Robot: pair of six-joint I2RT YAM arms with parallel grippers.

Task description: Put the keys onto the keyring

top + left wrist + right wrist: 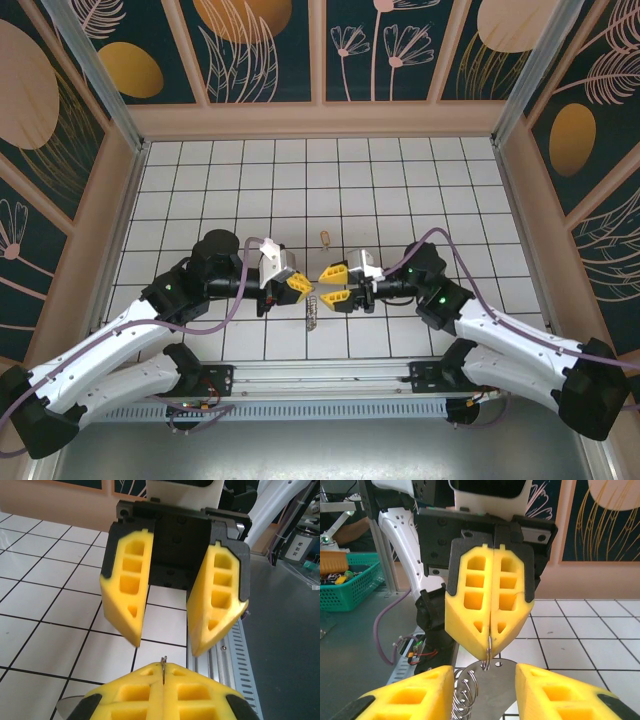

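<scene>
1. My left pincer (pixel 300 287) is clamped tight on the keyring (pixel 490 652), whose thin wire loop pokes from its tips.
2. A flat metal piece (pixel 495 680) and a wire coil (pixel 464 692) hang just below the left pincer.
3. My right pincer (pixel 326 285) faces the left pincer, jaws moderately apart.
4. One key (pixel 324 238) lies on the tiled worktop (pixel 400 180), beyond the left pincer.
</scene>
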